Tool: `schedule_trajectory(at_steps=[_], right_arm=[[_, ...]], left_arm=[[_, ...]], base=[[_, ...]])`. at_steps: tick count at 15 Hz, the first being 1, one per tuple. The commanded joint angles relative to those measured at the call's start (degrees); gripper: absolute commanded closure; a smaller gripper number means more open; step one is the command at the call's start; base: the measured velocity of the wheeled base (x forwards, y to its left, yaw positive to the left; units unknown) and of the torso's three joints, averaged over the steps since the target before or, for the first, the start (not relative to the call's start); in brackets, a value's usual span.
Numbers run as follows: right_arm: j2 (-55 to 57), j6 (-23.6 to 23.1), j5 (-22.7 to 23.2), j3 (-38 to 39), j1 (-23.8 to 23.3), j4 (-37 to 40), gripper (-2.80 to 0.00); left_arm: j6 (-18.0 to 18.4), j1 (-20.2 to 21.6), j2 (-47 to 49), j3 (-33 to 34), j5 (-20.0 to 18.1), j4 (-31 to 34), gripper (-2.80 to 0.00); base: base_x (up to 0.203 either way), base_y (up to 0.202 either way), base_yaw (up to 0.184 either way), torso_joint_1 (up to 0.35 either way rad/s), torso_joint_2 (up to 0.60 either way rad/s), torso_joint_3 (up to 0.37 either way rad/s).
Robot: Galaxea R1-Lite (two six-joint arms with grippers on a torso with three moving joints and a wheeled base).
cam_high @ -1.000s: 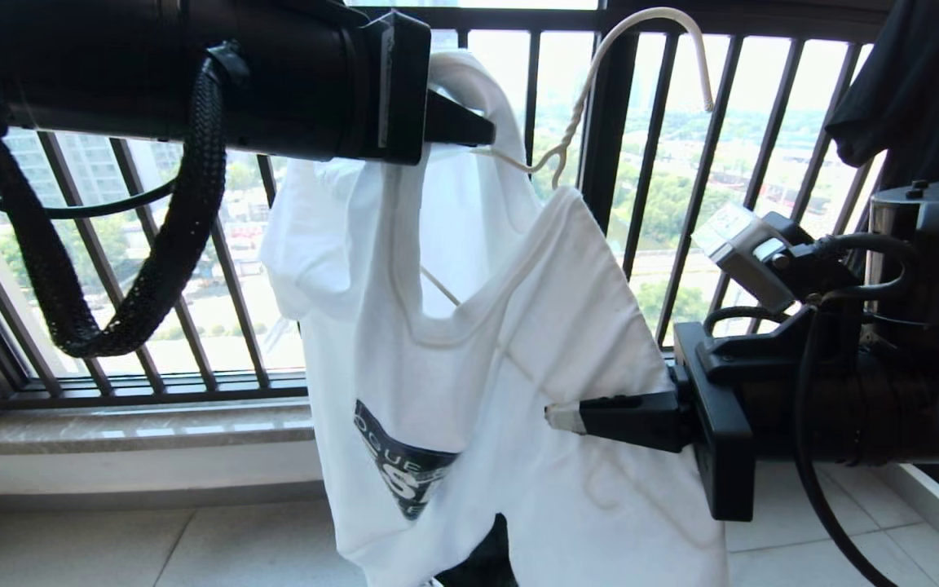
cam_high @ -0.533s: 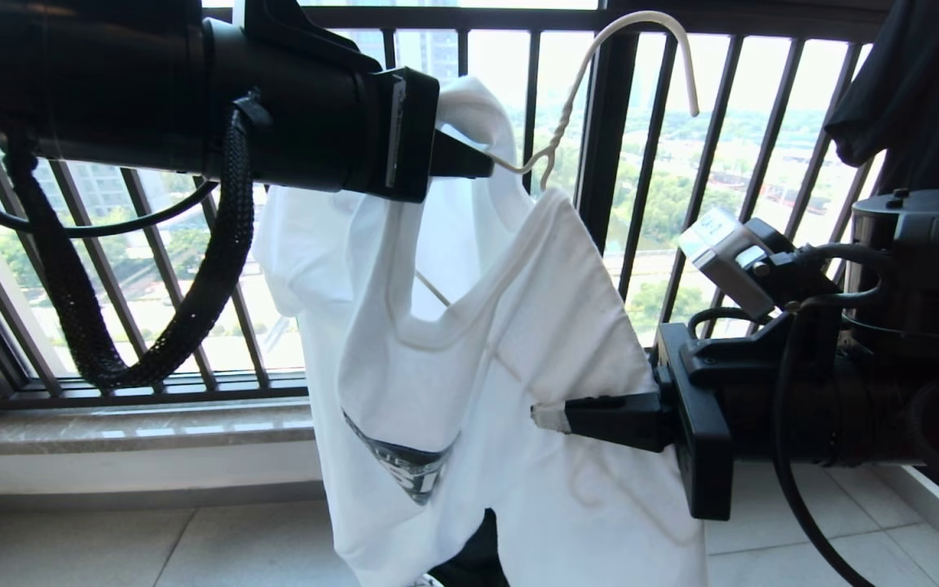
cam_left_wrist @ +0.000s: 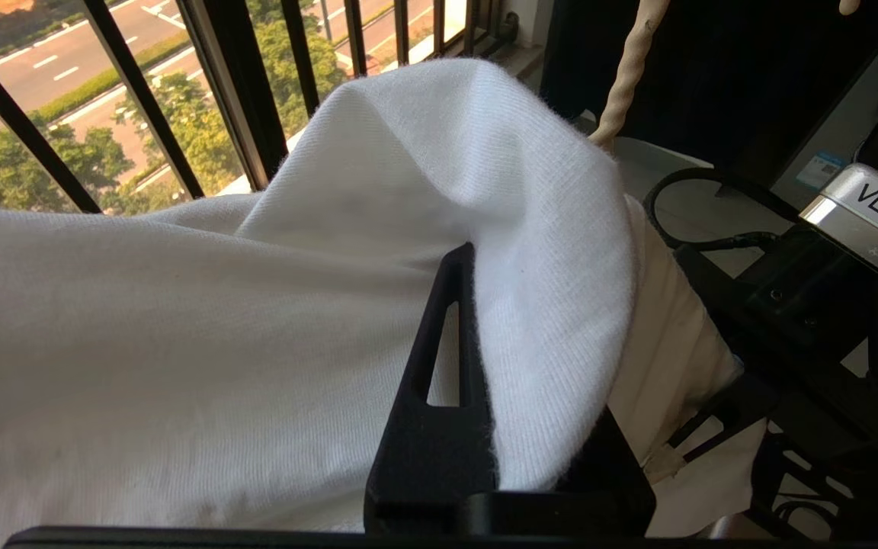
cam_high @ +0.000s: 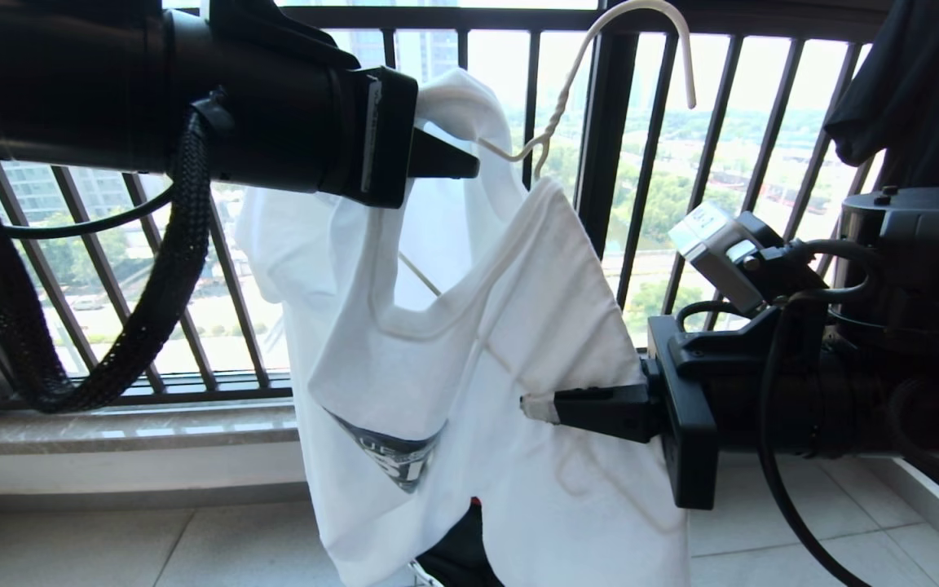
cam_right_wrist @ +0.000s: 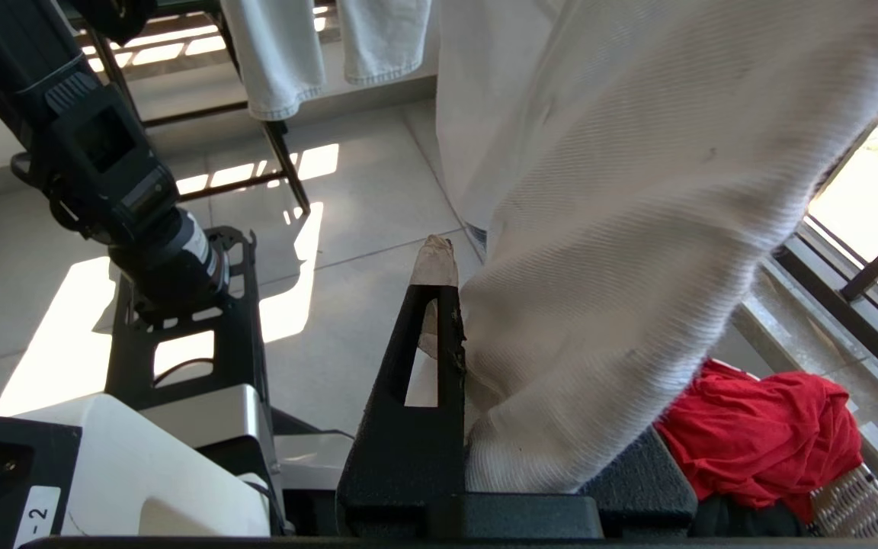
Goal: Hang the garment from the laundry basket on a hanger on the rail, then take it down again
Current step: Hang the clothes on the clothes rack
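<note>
Your left hand (cam_high: 469, 163) is clenched on the T-shirt's (cam_high: 469, 359) shoulder up by the hanger (cam_high: 567, 90); your right hand (cam_high: 535, 408) grips its side.

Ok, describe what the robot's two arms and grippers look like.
Both arms are thick black cylinders ending in flat black plates. The left gripper and right gripper have black wedge-shaped fingers with slot cutouts; the right one's fingertip is wrapped in pale tape. A braided black cable sleeve loops under the left arm. A silver camera module lettered VLA sits atop the right wrist.
</note>
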Motion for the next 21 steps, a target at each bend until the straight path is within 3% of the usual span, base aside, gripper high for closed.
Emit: schedule_trajectory(at_steps=[1, 4, 5, 11, 16, 21], right_arm=[[0.2, -0.1, 0.2, 0.0, -0.1, -0.2, 0.0], [0.1, -0.1, 0.2, 0.0, 0.0, -0.2, 0.0], [0.0, -0.1, 0.2, 0.0, 0.0, -0.2, 0.0], [0.0, 0.0, 0.2, 0.2, -0.1, -0.2, 0.0], [-0.3, 0.0, 0.1, 0.2, -0.1, -0.2, 0.0], [-1.2, 0.2, 0.1, 0.3, -0.2, -0.2, 0.0]], left_arm=[[0.7, 0.0, -1.8, 0.6, 0.2, 1.6, 0.0], [1.3, -0.6, -1.7, 0.2, 3.5, 3.9, 0.0], [1.3, -0.6, -1.5, 0.2, 3.5, 3.9, -2.8], [2.6, -0.6, -2.0, 0.1, 4.6, 5.3, -2.8], [2.9, -0.5, -8.3, 0.1, 7.1, 13.4, -2.8], [3.3, 1.5, -12.7, -0.3, 12.8, 14.5, -2.8]], base=[[0.0, 0.0, 0.0, 0.0, 0.0, 0.0], [0.0, 0.0, 0.0, 0.0, 0.0, 0.0], [0.0, 0.0, 0.0, 0.0, 0.0, 0.0], [0.0, 0.0, 0.0, 0.0, 0.0, 0.0], [0.0, 0.0, 0.0, 0.0, 0.0, 0.0], [0.0, 0.0, 0.0, 0.0, 0.0, 0.0]])
